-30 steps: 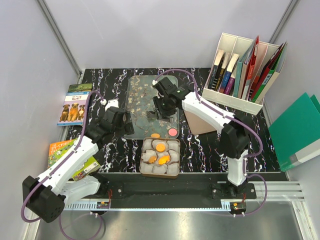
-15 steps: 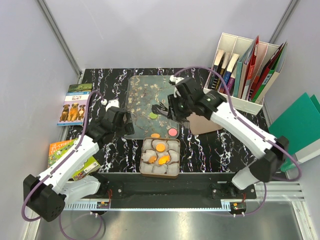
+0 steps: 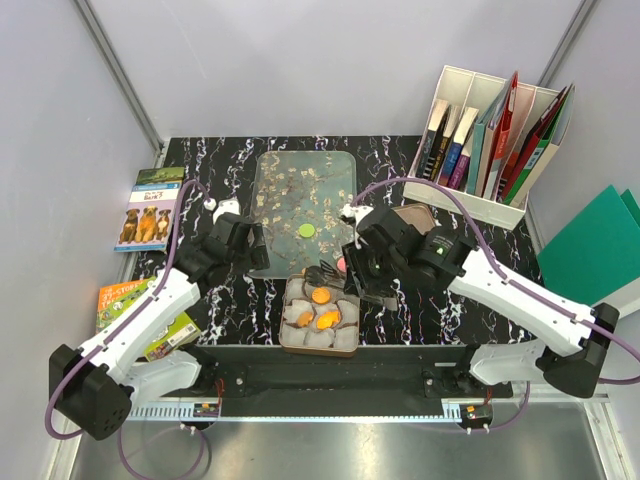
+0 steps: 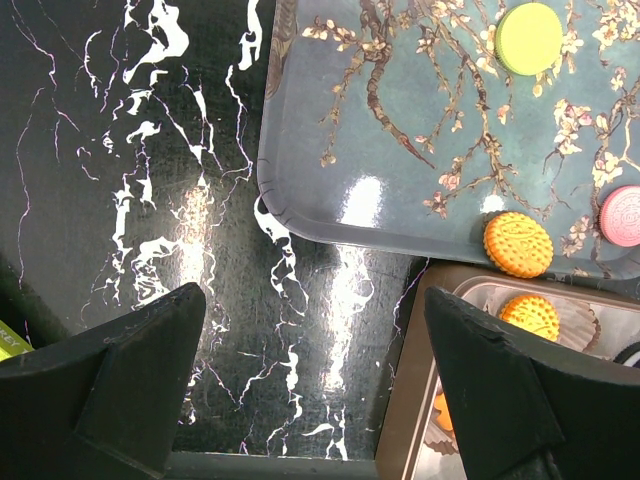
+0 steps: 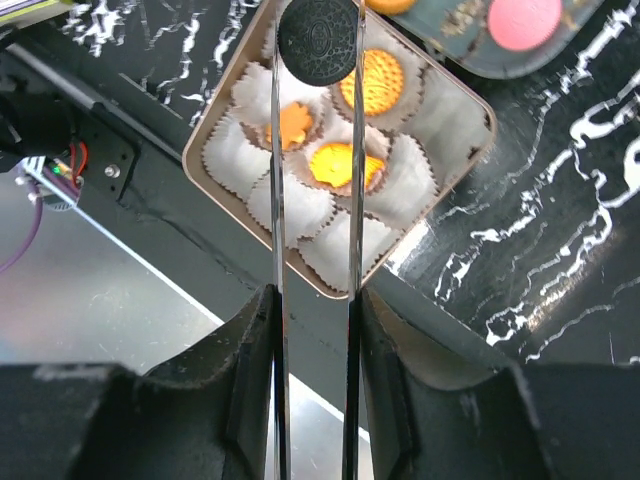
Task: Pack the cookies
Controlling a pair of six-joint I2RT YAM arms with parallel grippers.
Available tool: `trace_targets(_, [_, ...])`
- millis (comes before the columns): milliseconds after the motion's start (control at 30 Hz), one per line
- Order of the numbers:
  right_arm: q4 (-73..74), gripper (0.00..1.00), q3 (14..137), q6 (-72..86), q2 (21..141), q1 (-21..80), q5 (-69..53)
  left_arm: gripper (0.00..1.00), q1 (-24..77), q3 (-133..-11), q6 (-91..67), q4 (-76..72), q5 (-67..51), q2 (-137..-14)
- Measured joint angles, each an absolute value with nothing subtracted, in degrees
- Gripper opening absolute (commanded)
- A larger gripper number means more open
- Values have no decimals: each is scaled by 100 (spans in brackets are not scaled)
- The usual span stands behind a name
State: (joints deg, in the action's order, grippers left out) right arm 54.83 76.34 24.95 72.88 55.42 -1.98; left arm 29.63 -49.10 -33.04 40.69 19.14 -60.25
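While the right fingers (image 5: 273, 200) are pinching the black cookie (image 5: 317, 42) by its rim over the tin's (image 3: 319, 352) far edge, we'd worry about the drop. Those blades are thin, so it could twist out early and land on an orange cookie (image 5: 372, 82) that's already in a cup, or miss the tin altogether. Go too low and we might snag an empty cup (image 5: 300, 205). The left fingers (image 4: 150, 370) are spread, holding nothing, over the desk (image 4: 150, 150). The green cookie (image 4: 528, 38) and pink cookie (image 4: 622, 215) sit on the tray (image 4: 400, 170).
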Motion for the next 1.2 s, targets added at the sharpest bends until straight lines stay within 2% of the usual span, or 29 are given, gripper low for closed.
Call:
trace_targets(933, [6171, 30, 6989, 3140, 6617, 5551, 462, 94, 2963, -4908, -3304, 4071, 1911, -6018])
trace_targets(1067, [6204, 34, 6899, 3170, 6595, 5551, 493, 94, 2963, -4910, -3304, 4071, 1911, -6018])
trace_targets(1200, [6259, 44, 6862, 3199, 6571, 5551, 493, 94, 2963, -4910, -3306, 4071, 1911, -6018])
